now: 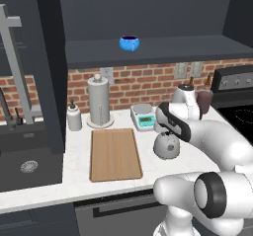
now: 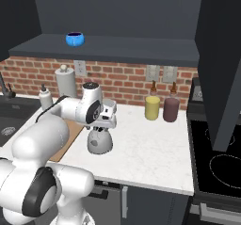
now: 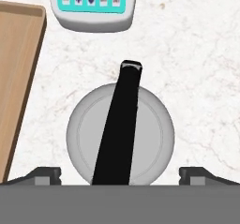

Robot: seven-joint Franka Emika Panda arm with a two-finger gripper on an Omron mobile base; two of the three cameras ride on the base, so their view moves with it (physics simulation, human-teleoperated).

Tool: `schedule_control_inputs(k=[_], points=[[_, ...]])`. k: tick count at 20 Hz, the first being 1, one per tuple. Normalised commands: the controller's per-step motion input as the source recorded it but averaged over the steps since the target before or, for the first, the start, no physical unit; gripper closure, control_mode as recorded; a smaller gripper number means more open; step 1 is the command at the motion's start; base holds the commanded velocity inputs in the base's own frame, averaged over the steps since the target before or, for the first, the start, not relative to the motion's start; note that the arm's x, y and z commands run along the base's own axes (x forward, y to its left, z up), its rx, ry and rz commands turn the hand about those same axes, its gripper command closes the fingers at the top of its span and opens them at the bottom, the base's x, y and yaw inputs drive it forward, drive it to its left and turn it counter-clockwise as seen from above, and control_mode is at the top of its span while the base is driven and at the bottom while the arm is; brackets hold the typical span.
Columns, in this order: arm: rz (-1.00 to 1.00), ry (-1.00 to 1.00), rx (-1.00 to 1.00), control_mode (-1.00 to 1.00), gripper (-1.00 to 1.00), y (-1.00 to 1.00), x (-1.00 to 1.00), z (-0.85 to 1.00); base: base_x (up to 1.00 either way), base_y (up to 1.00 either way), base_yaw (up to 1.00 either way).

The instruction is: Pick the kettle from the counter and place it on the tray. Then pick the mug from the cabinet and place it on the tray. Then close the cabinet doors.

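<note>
The gripper is hanging wide open directly over the kettle, its fingertips flanking the black handle without touching. The kettle is sitting on the counter just beside the tray, near a scale.

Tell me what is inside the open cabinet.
On the cabinet shelf sits the blue mug, alone on the stretch in view. The shelf's far left end is hidden behind the open door.
</note>
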Motion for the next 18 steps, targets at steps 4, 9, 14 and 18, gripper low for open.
schedule_control_inputs(k=[4,9,14,18], points=[[0.00,0.00,-0.04,-1.00,-1.00,0.02,0.00,-0.15,0.00,0.00,0.00],[0.00,0.00,-0.01,-1.00,1.00,0.01,0.02,-0.11,0.00,0.00,0.00],[0.00,-0.01,-0.04,-1.00,1.00,0.00,0.02,-0.12,0.00,0.00,0.00],[0.02,-0.15,-0.11,-1.00,1.00,0.00,0.01,-0.18,0.00,0.00,0.00]])
